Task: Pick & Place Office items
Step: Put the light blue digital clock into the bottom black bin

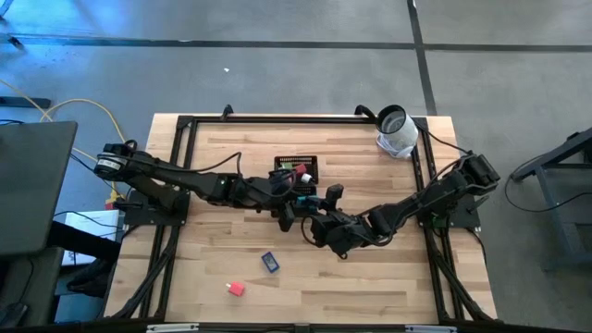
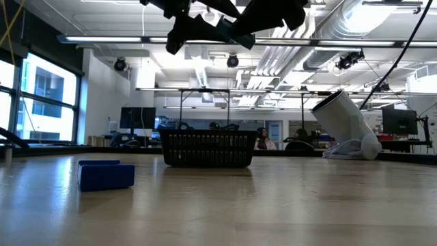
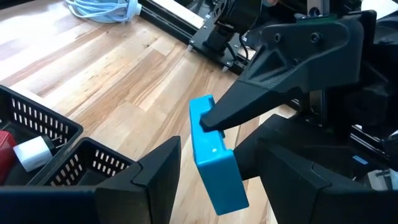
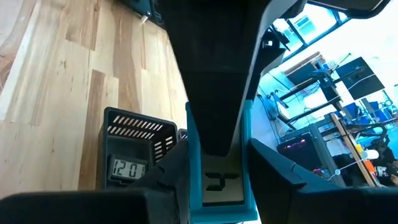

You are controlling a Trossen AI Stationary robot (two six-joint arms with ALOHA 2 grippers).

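A teal block [image 3: 214, 158] hangs in the air just on the near side of the black mesh tray [image 1: 296, 170]. My right gripper [image 4: 217, 186] is shut on it. My left gripper [image 3: 217, 186] is open, one finger on either side of the block, with a gap to each. In the high view both grippers meet at mid-table, the left gripper [image 1: 294, 203] and the right gripper [image 1: 316, 222]. A red-and-white piece [image 3: 18, 149] and a black piece with a display [image 4: 127, 168] lie in the tray. A blue block [image 1: 269, 262] and a red piece [image 1: 236, 289] lie flat on the table. My right gripper pinches the teal block between its two fingers at the block's upper end [image 3: 204, 115]. One finger [image 3: 249, 99] shows plainly on that end, the other behind it. The block is lifted clear of the table and hangs tilted below the fingers.
A white-and-grey roll [image 1: 396, 130] leans at the table's far right corner. The blue block [image 2: 106, 175] and red piece take up the near left part of the table. Black frame rails [image 1: 176, 176] run along both sides. In the low view both grippers [image 2: 205, 20] are well above the tabletop.
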